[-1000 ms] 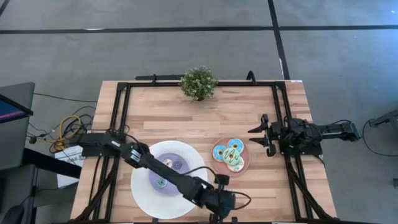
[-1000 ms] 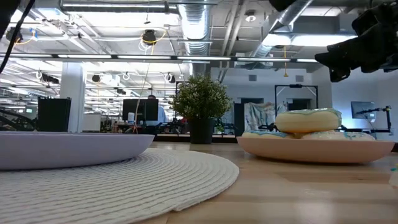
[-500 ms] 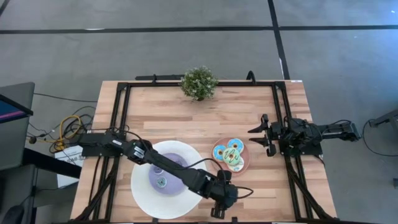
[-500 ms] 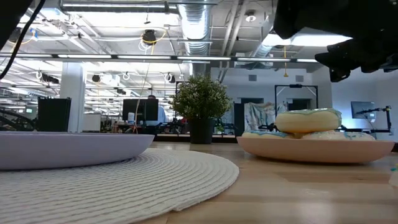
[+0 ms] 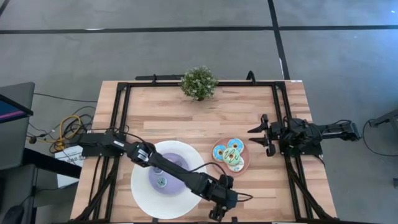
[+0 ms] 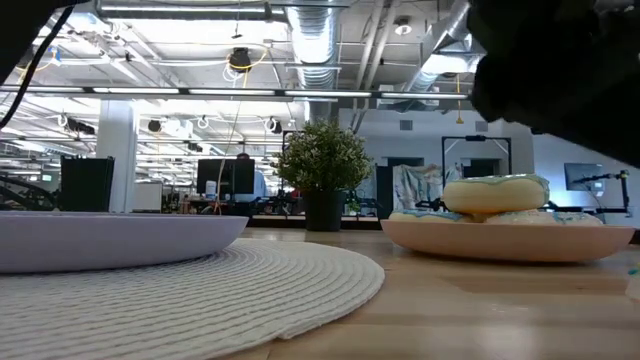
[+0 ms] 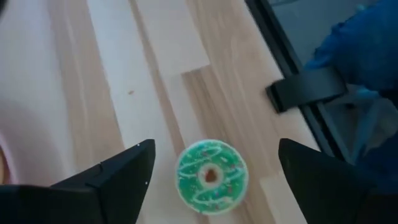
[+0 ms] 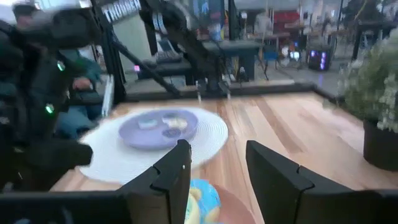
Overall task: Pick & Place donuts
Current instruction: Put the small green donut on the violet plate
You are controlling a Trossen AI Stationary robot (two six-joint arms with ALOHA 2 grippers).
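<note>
My left jaws [image 7: 211, 168] are spread wide above a round green donut [image 7: 211, 176] with sprinkles, lying flat on the smooth wooden counter [image 7: 155, 62] at the bottom middle of the high view. My right jaws [image 5: 263, 135] wait spread at middle right, near the pink plate [image 5: 244, 167] of donuts [image 5: 229, 154].

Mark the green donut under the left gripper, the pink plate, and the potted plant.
green donut [image 7: 211, 177], left wrist view, on its icing ring.
pink plate [image 5: 245, 163], high view, on its bare rim.
potted plant [image 5: 199, 82], high view, on its foliage.
</note>
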